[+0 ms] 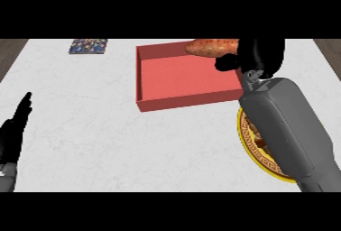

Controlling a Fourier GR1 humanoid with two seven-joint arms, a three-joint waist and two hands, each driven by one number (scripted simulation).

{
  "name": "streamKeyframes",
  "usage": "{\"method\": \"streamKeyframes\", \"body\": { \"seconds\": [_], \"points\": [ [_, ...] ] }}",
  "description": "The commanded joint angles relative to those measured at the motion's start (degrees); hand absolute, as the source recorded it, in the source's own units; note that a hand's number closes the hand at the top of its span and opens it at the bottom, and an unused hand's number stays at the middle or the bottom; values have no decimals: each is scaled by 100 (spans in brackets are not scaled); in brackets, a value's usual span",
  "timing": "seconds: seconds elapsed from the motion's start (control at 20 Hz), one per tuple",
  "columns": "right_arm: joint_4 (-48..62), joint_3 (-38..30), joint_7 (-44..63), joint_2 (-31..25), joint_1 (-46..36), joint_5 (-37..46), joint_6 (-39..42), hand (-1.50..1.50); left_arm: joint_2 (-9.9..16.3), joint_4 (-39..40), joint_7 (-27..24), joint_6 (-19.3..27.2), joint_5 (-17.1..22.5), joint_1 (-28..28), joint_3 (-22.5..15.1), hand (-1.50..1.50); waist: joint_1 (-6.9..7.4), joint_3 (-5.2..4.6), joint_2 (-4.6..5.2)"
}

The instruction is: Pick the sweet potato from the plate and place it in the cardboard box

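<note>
From the head view there are two hands, one sweet potato, one box, one plate and one small patterned item on the white counter (pixel 100 135). The right hand (pixel 256 56) is up at the far right corner of the red box (pixel 183 76), its black fingers curled round the right end of the sweet potato (pixel 212 46), which sticks out to the left of the hand, over the box's far rim. The box lies open-topped just left of and below that hand. The plate (pixel 248 135), gold-rimmed with a patterned border, lies nearer the robot, mostly hidden under the right grey forearm (pixel 286 131). The left hand (pixel 16 122) rests at the view's left edge, fingers straight and pointing up, holding nothing. The small patterned item (pixel 89 46) lies at the counter's far edge, well left of the right hand.
</note>
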Motion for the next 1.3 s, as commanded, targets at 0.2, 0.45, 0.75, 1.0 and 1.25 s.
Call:
{"method": "streamKeyframes", "body": {
  "seconds": [0.2, 0.45, 0.75, 1.0, 1.25],
  "points": [
    [1224, -866, 178, 528, -895, -138, -499, 150, -188, -19, 122, -159, -78, -310, -32, 0, 227, 14, 105],
    [2852, -1278, -128, 678, -1904, -95, -1029, 150, 7, 258, -58, -431, -44, -413, 159, 0, 308, 10, 136],
    [4494, -1715, -936, 653, -2250, -230, -1815, 150, -62, 92, -65, -424, -138, -320, 126, 0, 394, 12, 165],
    [5296, -2213, -1080, 346, -2188, -419, -2325, 150, -322, -115, 21, -182, -297, -389, -38, 0, 511, 18, 231],
    [5761, -2612, -1342, 612, -2360, -784, -2692, -150, -198, -71, 78, -396, -268, -537, 1, 0, 582, 19, 263]
  ]
}}
